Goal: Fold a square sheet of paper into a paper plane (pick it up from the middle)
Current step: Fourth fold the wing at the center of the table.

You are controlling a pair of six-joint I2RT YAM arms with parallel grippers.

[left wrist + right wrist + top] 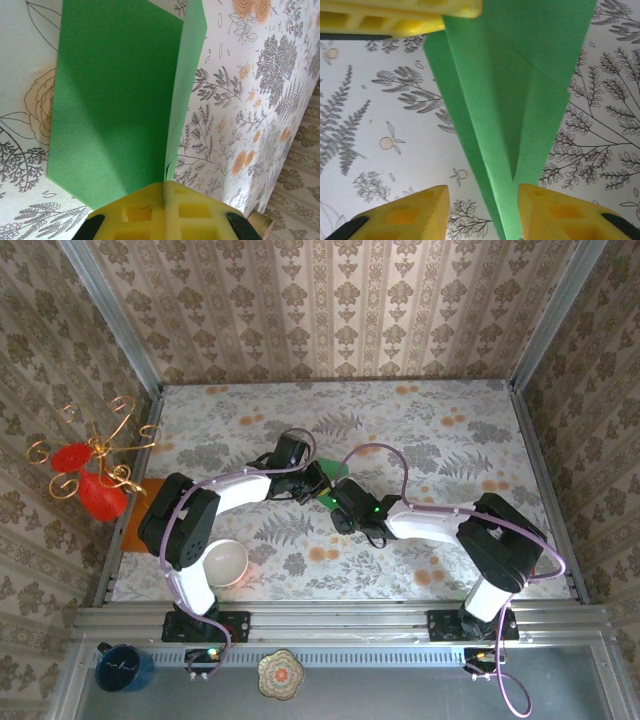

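The green paper plane (505, 110) is a folded sheet with a centre crease, narrowing to a point toward the camera in the right wrist view. It hangs above the floral table (430, 440). My left gripper (165, 187) is shut on the plane's creased edge (115, 100), the paper pinched between its yellow pads (400, 17). My right gripper (481, 196) is open, with the narrow end of the plane passing between its yellow fingers, close against the right one. From above, both grippers (308, 478) (332, 498) meet mid-table at the plane (336, 472).
A white cup (227, 563) stands by the left arm's base. An orange sheet (133, 523) lies at the table's left edge, beside a gold wire stand with red ornaments (90, 485). A blue mug (125, 668) and a patterned dish (280, 672) sit below the front rail.
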